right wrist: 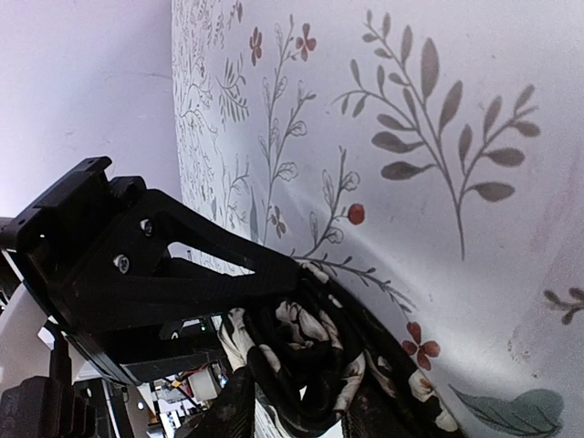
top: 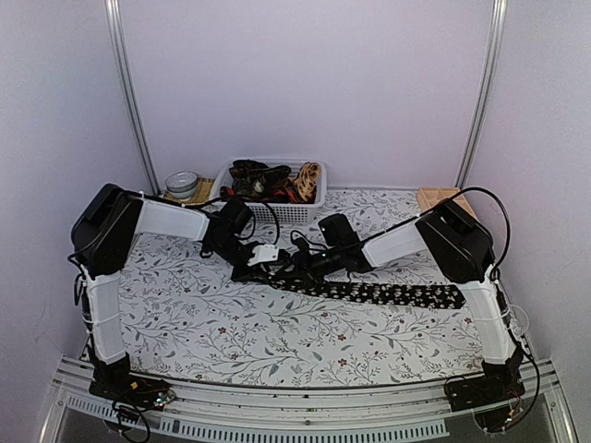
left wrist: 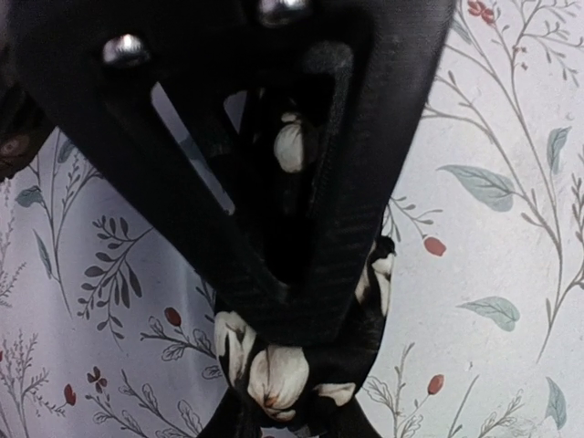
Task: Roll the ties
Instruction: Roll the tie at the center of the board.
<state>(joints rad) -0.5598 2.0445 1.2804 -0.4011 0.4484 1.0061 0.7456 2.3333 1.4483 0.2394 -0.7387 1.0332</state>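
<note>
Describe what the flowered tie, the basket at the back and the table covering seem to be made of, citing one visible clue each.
The tie: woven cloth, fairly matte black with pale flowers; it bunches in soft folds. The basket: white moulded plastic, by its look; slotted walls. The table covering: printed sheet, cloth or vinyl, cannot tell; it lies flat with a leaf print.

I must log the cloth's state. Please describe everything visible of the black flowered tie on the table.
The black tie is soft cloth with small pale flowers. Most of it lies flat on the table cover, stretching right. Its left end is bunched in folds; the left gripper pinches it there, the right gripper touches it.
</note>
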